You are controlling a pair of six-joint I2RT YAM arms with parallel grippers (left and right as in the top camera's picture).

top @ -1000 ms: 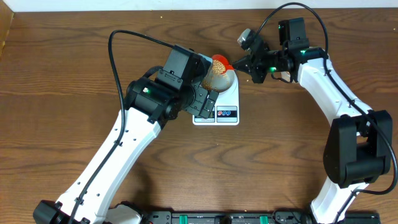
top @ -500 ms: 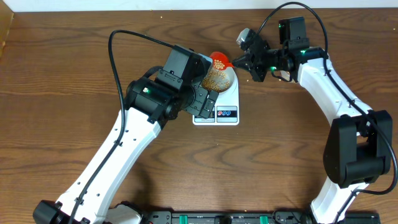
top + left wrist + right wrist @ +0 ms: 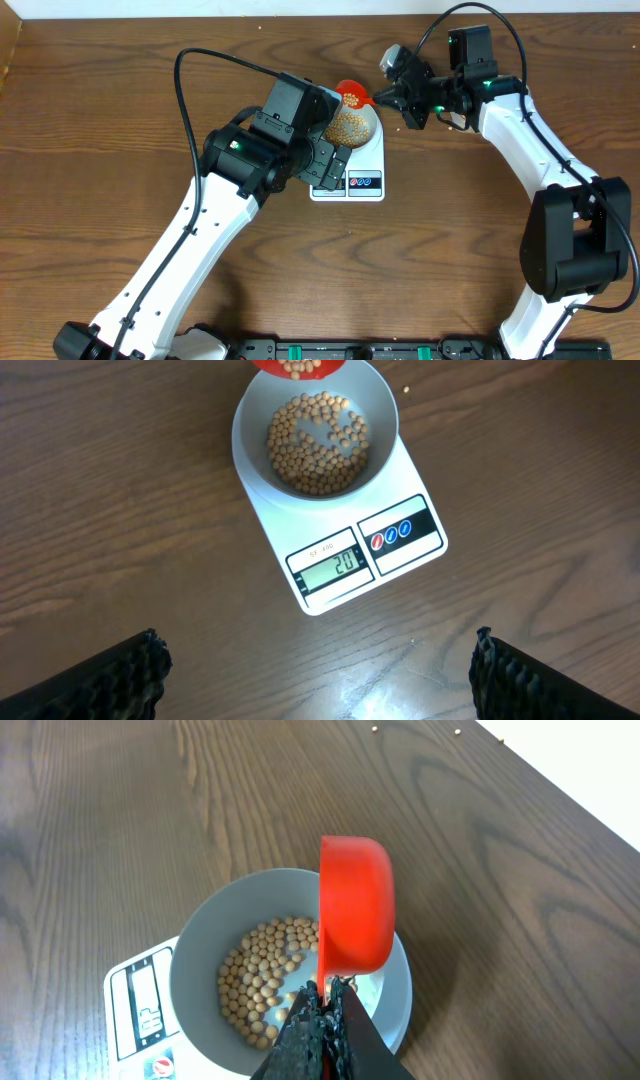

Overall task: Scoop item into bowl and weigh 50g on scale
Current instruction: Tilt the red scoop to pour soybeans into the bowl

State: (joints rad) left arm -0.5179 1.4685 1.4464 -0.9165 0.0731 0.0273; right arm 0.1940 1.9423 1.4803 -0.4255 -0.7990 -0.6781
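The pale bowl [image 3: 250,420] sits on the white scale [image 3: 345,615], whose display [image 3: 333,565] reads 20. Tan beans [image 3: 318,445] cover the bowl's bottom. A red scoop [image 3: 355,905] hangs tipped on its side over the bowl's far rim, with some beans still showing in it [image 3: 298,368]. My right gripper [image 3: 328,992] is shut on the scoop's handle. My left gripper [image 3: 320,680] hovers over the scale's left edge, open wide and holding nothing. From overhead, the bowl [image 3: 352,122], scoop [image 3: 349,92] and scale [image 3: 360,182] lie between the two arms.
A few loose beans [image 3: 375,730] lie on the wooden table beyond the bowl, one of them [image 3: 406,390] close to its rim. The table's far edge [image 3: 580,780] runs just behind them.
The scoop and right gripper have shifted slightly toward the bowl's far rim. The left arm has not moved.
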